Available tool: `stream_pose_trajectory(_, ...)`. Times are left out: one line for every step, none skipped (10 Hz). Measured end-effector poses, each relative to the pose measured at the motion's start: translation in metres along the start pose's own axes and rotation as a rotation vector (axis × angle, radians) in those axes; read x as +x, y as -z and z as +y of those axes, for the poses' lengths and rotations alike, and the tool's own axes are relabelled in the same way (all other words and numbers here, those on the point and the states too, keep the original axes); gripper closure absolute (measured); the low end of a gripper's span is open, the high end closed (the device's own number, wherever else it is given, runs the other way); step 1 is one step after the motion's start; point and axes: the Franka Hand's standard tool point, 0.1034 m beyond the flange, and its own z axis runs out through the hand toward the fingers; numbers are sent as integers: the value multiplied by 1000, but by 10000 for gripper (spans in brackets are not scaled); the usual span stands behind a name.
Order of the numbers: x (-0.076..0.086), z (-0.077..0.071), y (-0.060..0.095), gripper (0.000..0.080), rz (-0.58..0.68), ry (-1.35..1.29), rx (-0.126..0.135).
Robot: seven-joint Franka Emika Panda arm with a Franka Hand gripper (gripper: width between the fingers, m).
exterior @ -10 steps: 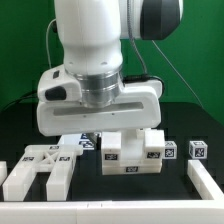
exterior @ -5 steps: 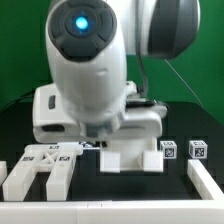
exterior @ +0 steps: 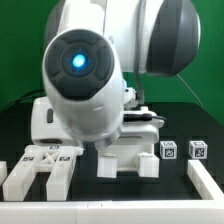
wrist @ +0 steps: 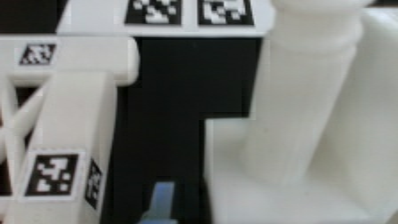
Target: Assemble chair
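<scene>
Shut claw [wrist: 164, 204], only a bluish tip showing, nothing seen gripped. Just beside it, upright post [wrist: 313, 90] on a white block [wrist: 285, 170]. Narrow dark gap across to the slotted frame [wrist: 63, 110].

Exterior view: claw hidden behind the arm [exterior: 85, 75], hunched low over the tabletop [exterior: 195, 125] and filling the centre. Chair parts loose: block at 6 o'clock under the arm, slotted frame at 8 o'clock, tagged cube [exterior: 170, 150] and second cube [exterior: 198, 150] at 4 o'clock, near but apart. Bare black surface at 3 o'clock. White rail [exterior: 208, 180] on the 4 o'clock edge.
</scene>
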Motion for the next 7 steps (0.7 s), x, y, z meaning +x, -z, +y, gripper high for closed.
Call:
stream_pose_trajectory(5,5,1,765,7,-5,3)
stream_pose_trajectory(8,9,-4,765,1,-12,8)
stream_pose_trajectory(10,11,-9,765,-8,-22,10)
stream_pose_trajectory(11,11,-13,765,-23,-46,10)
stream_pose_trajectory(10,10,-16,765,-55,-77,9)
stream_pose_trajectory(11,9,-16,765,-62,-86,7)
stream_pose_trajectory(12,8,-15,765,-52,-79,-3)
